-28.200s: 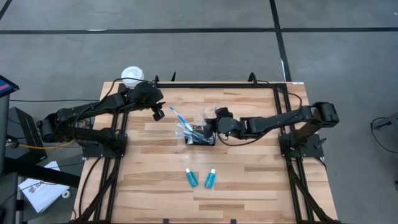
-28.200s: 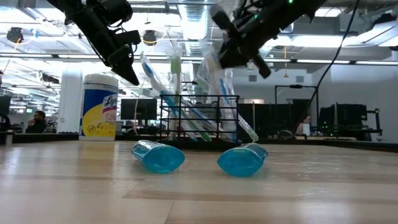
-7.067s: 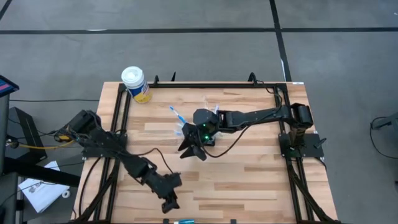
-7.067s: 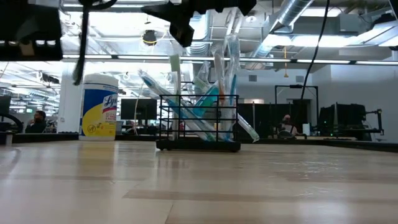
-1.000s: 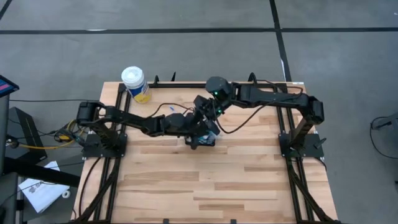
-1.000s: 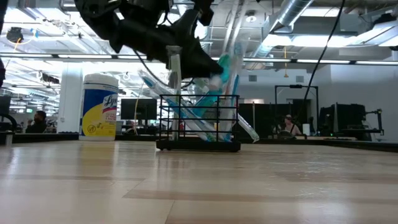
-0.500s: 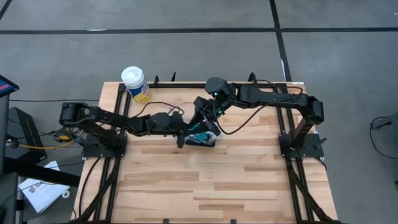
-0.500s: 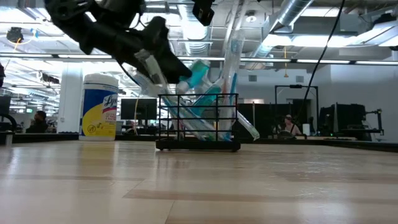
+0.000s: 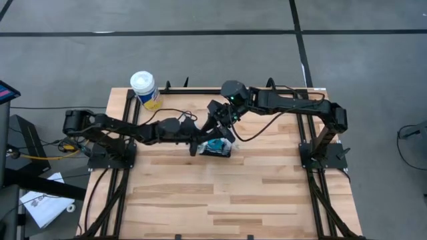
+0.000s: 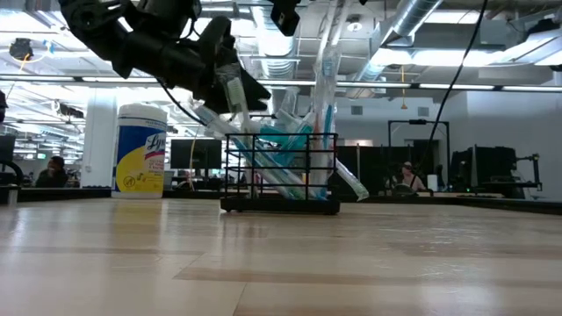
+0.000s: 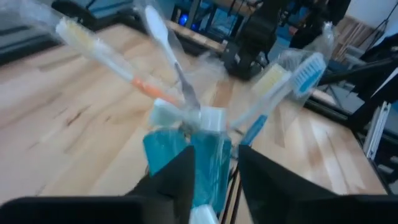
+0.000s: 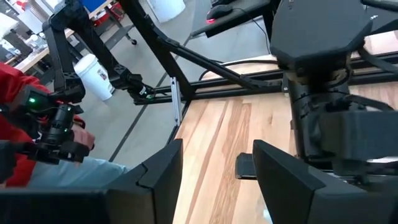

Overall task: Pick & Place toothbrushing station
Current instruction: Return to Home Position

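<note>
The toothbrushing station (image 9: pixel 217 149), a small black wire basket, stands upright on the worktop (image 9: pixel 267 200) about midway between its left and right edges, nearer the edge that carries the white-lidded canister (image 9: pixel 145 89) at its left corner than the opposite edge. Toothbrushes (image 11: pixel 273 84) lean out of it in several directions, and two teal tubes (image 11: pixel 186 152) with white caps sit inside, side by side among the handles. No loose item shows on the bare boards around it (so the filling looks finished). The left hand (image 9: pixel 197 147) hangs just beside the basket on its left-edge side, raised to about the level of the rim and of the brush heads in the low view. Its fingers (image 11: pixel 177 183) are parted and closing, with the tubes between them. The right hand (image 9: pixel 221 132) hovers over the canister-edge side of the basket, well above the rim. Its fingers (image 12: pixel 158 171) are parted and empty, pointing out past the worktop's edge. I judge the step in hand to be an adjustment of the tubes, since the left hand is closing around them and the basket is loaded. The move after that calls for each arm to draw away toward its own edge. The left hand should first clear the brush handles that slant toward it, and the right should rise before it swings. A snagged brush could tip so light a basket or drag it across the boards.
</note>
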### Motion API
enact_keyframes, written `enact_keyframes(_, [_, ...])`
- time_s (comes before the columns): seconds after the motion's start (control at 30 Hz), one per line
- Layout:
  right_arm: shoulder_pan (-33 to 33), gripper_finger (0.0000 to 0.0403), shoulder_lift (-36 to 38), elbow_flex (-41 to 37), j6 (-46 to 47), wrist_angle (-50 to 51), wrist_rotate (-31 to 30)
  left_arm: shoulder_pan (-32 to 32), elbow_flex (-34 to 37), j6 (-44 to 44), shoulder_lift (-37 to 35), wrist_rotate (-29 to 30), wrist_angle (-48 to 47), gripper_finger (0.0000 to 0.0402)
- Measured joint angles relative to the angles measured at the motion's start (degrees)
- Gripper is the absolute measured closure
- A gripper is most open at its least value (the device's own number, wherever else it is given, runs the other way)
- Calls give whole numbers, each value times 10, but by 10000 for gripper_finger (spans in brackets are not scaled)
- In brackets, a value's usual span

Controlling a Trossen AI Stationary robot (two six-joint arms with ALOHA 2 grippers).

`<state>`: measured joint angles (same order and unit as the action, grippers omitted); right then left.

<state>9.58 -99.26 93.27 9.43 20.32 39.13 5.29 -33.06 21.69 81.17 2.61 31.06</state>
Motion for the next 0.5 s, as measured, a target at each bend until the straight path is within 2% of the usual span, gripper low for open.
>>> enact_keyframes(0.13, [0, 220, 0, 0, -2, 0, 0, 0, -3, -2, -1, -2, 33, 326])
enact_keyframes(0.27, [-1, 222, 0, 0, -2, -2, 0, 0, -4, -4, -1, 4, 21, 339])
enact_keyframes(0.37, [-1, 223, 0, 0, -2, -2, 2, 12, -4, 5, 5, -9, -8, 332])
enact_keyframes(0.5, [0, 221, 0, 0, 0, 7, -1, 5, -5, 31, 1, -37, -14, 296])
